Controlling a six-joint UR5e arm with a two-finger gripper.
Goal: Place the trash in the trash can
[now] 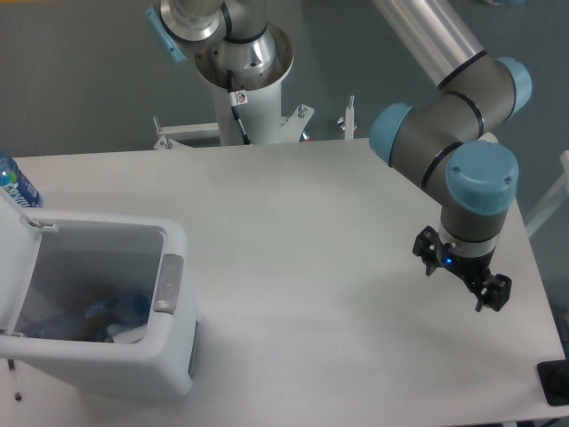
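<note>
The white trash can (173, 356) stands at the table's front left with its lid (16, 267) swung open and its grey latch tab (169, 283) facing right. Inside lie a clear, pale blue bottle (67, 322) and a whitish pouch (133, 334), partly hidden by the can's wall. My gripper (461, 274) hangs over the right side of the table, far from the can. Its jaws stand apart with nothing between them.
A bottle with a bright blue label (13, 185) stands at the far left edge, behind the open lid. The arm's white base column (247, 111) rises at the back centre. A black object (556, 382) sits at the front right corner.
</note>
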